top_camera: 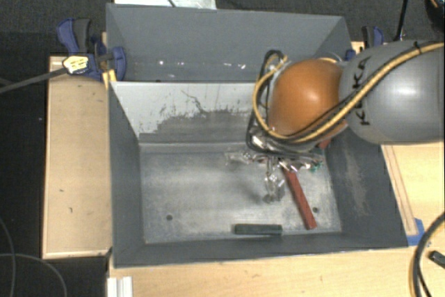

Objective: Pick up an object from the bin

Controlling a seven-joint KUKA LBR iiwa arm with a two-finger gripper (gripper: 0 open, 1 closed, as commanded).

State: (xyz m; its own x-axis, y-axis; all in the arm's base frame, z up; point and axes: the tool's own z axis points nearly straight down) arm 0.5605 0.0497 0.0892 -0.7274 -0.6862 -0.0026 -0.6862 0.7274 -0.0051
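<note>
My gripper hangs low over the right half of the bin floor, under the arm's orange dome. Just to its right lies a long red stick-like thing, running from beneath the gripper's body down toward the bin's front right. Its upper end is hidden by the gripper, and I cannot tell whether they touch. A small dark flat bar lies against the front wall, a little below and left of the gripper.
The arm comes in from the right and covers the bin's back right corner. A bit of green shows at the gripper's right side, too small to identify. The left half of the floor is bare scuffed metal.
</note>
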